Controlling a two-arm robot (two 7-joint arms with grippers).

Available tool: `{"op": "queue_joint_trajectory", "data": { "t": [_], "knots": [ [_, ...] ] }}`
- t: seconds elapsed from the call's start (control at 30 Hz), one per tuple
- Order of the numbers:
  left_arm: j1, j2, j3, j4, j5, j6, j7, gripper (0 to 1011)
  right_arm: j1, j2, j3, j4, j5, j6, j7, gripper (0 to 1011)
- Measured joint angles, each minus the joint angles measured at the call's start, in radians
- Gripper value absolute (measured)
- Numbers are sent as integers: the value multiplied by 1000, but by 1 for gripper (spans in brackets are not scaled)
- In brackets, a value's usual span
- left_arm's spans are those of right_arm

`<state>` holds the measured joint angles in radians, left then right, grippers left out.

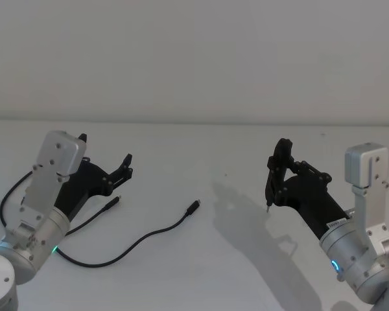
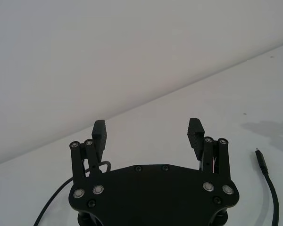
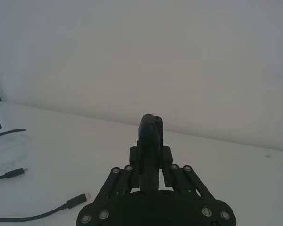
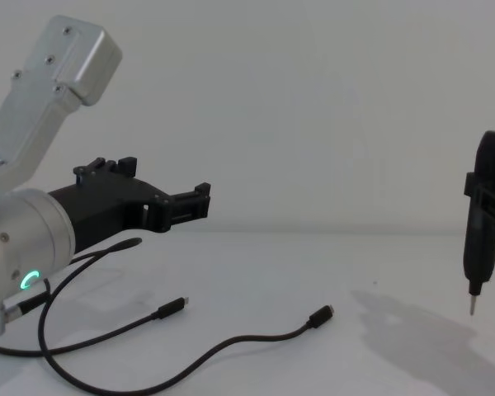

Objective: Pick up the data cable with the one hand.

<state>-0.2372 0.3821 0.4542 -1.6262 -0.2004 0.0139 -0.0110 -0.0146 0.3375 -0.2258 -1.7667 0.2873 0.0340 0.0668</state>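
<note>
— Where is the data cable (image 1: 162, 230)?
— Loose on the white surface (image 1: 181, 149), curving beside the left tool (image 1: 105, 150), one plug near it.
— And the grip?
— The left tool hovers spread wide, gripping nothing; the right tool (image 1: 268, 202) hangs pinched narrow, well apart from the cable.
</note>
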Motion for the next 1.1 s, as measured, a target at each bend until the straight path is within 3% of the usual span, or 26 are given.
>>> {"op": "queue_joint_trajectory", "data": {
  "t": [0.53,1.1],
  "knots": [
    [-9,6,0,8,-3,-8,-31,1001,6,-9,-9,-12,-10,2,1,275],
    [-70,31,5,78,-99,-49,-248,1001,28,-59,-54,-55,-97,-6,-51,274]
  ]
}}
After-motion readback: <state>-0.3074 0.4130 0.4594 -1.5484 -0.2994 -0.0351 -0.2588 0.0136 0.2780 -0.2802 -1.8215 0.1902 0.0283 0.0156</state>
